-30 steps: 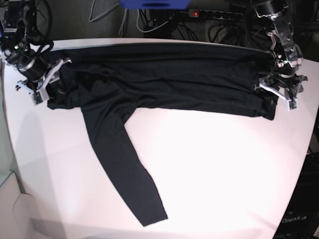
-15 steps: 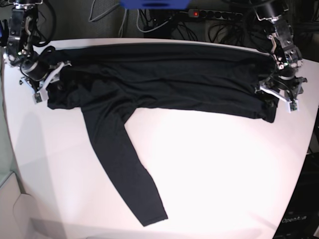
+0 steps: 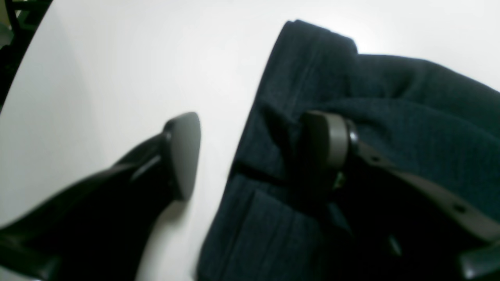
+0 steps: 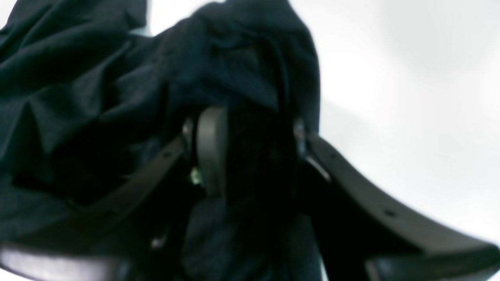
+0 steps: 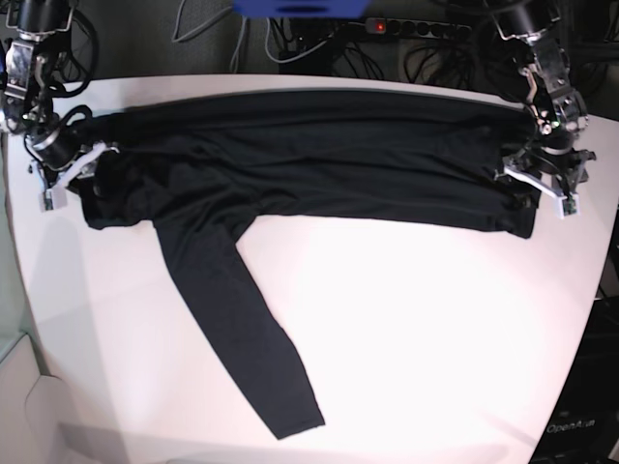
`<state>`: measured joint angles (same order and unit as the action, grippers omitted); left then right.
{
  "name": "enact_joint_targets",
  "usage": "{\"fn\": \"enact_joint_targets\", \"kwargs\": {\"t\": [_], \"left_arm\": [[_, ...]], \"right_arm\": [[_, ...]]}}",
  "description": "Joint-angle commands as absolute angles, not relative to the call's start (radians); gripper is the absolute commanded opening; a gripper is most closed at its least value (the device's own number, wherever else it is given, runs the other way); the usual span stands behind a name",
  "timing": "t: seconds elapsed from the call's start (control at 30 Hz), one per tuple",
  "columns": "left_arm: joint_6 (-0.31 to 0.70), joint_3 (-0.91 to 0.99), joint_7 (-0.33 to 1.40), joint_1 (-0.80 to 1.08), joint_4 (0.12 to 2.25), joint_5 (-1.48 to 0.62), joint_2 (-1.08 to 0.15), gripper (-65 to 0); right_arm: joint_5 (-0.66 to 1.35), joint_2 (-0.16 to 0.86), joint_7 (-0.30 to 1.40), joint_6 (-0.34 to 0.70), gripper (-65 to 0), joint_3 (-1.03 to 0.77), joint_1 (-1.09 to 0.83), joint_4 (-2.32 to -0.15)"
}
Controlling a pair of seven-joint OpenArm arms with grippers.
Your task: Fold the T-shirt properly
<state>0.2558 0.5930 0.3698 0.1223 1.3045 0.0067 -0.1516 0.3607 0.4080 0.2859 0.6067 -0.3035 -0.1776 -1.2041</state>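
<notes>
The dark T-shirt (image 5: 319, 155) lies stretched in a band across the far side of the white table (image 5: 435, 319), with one long sleeve (image 5: 242, 338) trailing toward the front. At the shirt's left end, my right gripper (image 5: 60, 176) is partly open over the T-shirt. In the right wrist view, bunched cloth (image 4: 78, 78) fills the gap of that gripper (image 4: 256, 144). My left gripper (image 5: 542, 184) stands open at the shirt's right end. In the left wrist view, this gripper (image 3: 254, 150) straddles the hem, one finger on bare table and the other over the cloth (image 3: 410, 97).
A power strip (image 5: 416, 27) with a red switch, tangled cables and a blue object (image 5: 300, 8) sit behind the table's far edge. The table's curved left edge (image 5: 14, 251) runs close to my right arm.
My right gripper has moved left and slightly forward, dragging the shirt's left end with it and pulling the band tauter. The left gripper has stayed in place.
</notes>
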Motion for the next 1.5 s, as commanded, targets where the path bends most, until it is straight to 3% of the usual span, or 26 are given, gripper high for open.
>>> {"fn": "enact_joint_targets", "kwargs": {"t": [0.0,0.6,0.9,1.3,1.47], "left_arm": [[0.254,0.593,0.424,0.125,1.305,0.031,-0.156,-26.0],[0.254,0.595,0.424,0.107,1.339,0.024,-0.17,-26.0],[0.254,0.591,0.429,0.108,1.425,0.022,-0.157,-26.2],[0.255,0.595,0.429,0.111,1.478,0.021,-0.15,-26.2],[0.255,0.595,0.43,0.116,1.543,0.021,-0.139,-26.1]], "right_arm": [[0.311,0.426,0.358,0.588,-42.2,-0.326,-0.183,-1.191],[0.311,0.427,0.358,0.593,-42.2,-0.472,-0.196,-1.196],[0.311,0.377,0.363,0.593,-42.1,-0.464,-0.269,-1.44],[0.311,0.349,0.367,0.593,-41.8,-0.463,-0.282,-1.606],[0.311,0.352,0.456,0.593,-41.7,-0.461,-0.189,-1.647]]}}
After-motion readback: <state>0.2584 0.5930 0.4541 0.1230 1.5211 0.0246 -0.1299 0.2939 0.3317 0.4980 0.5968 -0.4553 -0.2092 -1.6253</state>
